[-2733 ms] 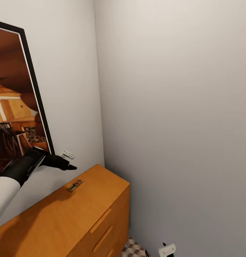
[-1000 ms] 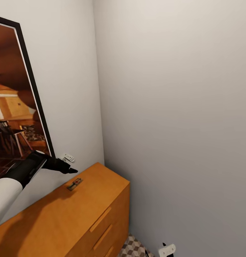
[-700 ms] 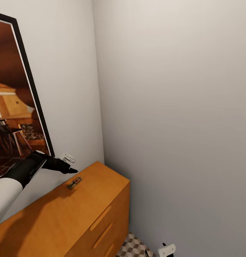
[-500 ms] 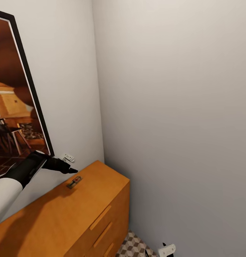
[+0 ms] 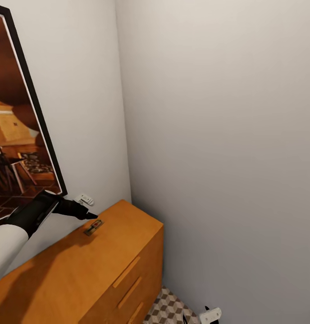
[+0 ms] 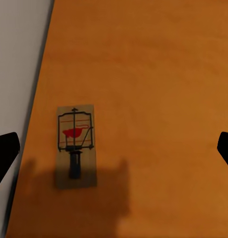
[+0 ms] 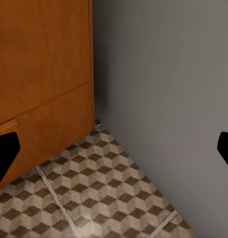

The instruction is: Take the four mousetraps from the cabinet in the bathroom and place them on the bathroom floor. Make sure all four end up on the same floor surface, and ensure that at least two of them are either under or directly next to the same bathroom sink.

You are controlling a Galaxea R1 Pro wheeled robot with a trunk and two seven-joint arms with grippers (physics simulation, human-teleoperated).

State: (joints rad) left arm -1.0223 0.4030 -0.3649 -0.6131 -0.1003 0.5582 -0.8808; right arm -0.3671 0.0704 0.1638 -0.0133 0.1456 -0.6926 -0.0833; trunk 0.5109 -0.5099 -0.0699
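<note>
On top of the cabinet [image 5: 83, 265], near its back edge by the wall, one mousetrap [image 5: 93, 227] lies flat. Head view: left tool [image 5: 85, 213] hangs just above the trap at about its 10 o'clock, dark fingers pointing toward 3 o'clock; tips close to the trap, contact cannot be told from here. A framed picture [image 5: 20, 135] hangs on the wall at 9 o'clock, a small white part of the left tool beside its fingers. Drawer fronts with slim handles [image 5: 126, 272] face 5 o'clock; a patch of bathroom floor [image 5: 166, 310] shows at 6 o'clock, with a white robot part [image 5: 210, 315] of the right arm beside it.

Left wrist view gives what the head view lacks: the mousetrap [image 6: 76, 146] seen from straight above, tan board, dark wire, red mark, its shadow on the orange top. Left tool [image 6: 114, 151] set wide, one fingertip [image 6: 4, 153] at each picture edge, trap nearer one of them, untouched.

Right wrist view: right tool [image 7: 114, 151] also spread wide, holding nothing, aimed at the cube-pattern bathroom floor [image 7: 99, 193], the cabinet [image 7: 41, 74] side and the grey wall [image 7: 168, 99].
</note>
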